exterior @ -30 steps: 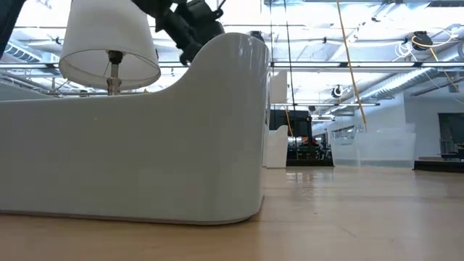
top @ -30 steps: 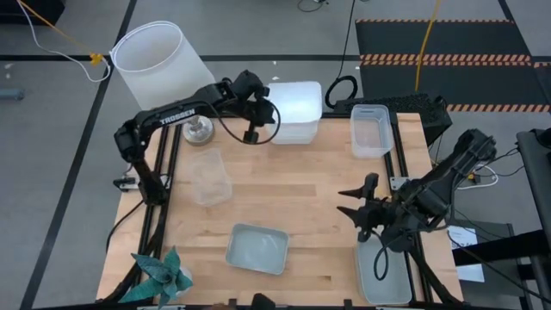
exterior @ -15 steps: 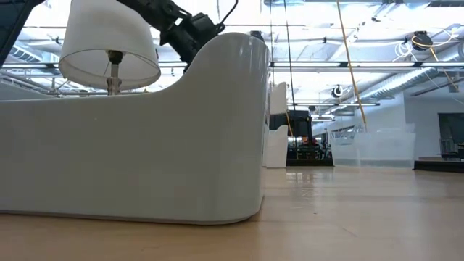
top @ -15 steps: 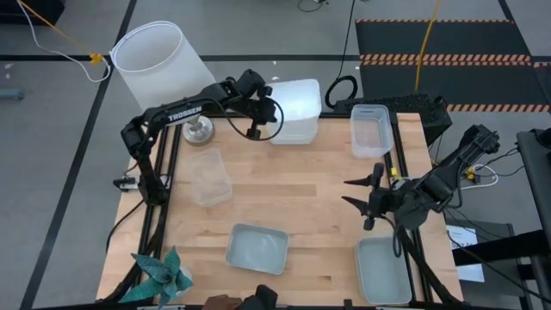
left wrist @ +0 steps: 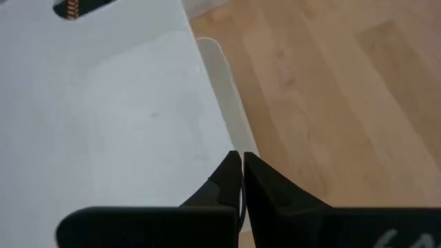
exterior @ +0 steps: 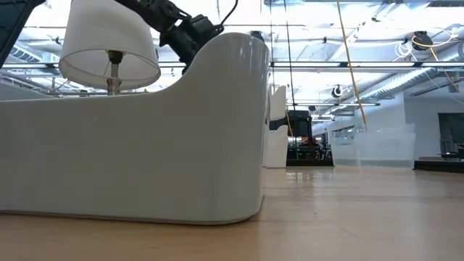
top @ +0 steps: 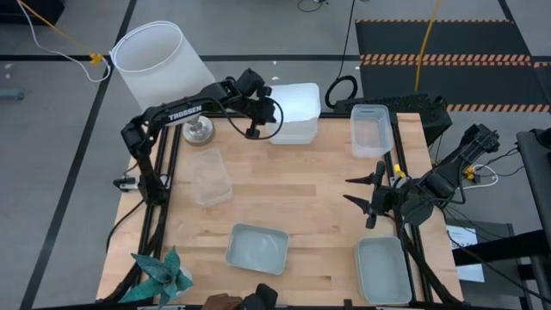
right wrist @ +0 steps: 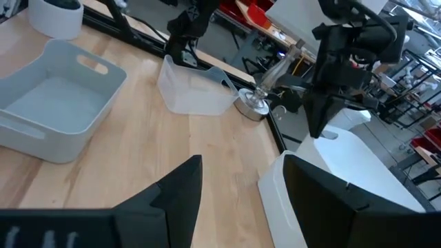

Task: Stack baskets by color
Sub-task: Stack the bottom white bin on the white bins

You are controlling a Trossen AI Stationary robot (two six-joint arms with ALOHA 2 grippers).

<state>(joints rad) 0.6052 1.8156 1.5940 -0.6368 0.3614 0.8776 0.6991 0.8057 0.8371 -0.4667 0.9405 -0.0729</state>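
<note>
White baskets [top: 294, 110] sit nested at the table's far edge, and the front-middle grey-green basket fills the low view's left [exterior: 130, 138]. My left gripper [top: 253, 132] [left wrist: 242, 160] is shut on their left rim. A clear basket [top: 370, 129] stands at the far right and another clear basket [top: 209, 176] at the left. One grey-green basket [top: 256, 248] lies near the front middle, a second grey-green basket [top: 383, 269] at the front right. My right gripper [top: 348, 190] [right wrist: 242, 160] hovers half open above the table's right side, holding nothing. My left gripper pinches the white basket's left wall at its rim [left wrist: 231, 131], one finger inside the basket and one outside. The fingers slant down from the table's left side. The basket is held tilted over the white stack.
A big white lampshade [top: 155, 58] and its metal base [top: 198, 131] stand at the far left corner. A teal plant stands at the near left corner. Bare wood lies in the table's middle.
My left gripper has sunk a little at the white basket's rim and stayed shut. My right gripper, still half open, has drawn back from above the front-right grey-green basket toward the far edge, rolling its wrist; that basket now shows whole.
</note>
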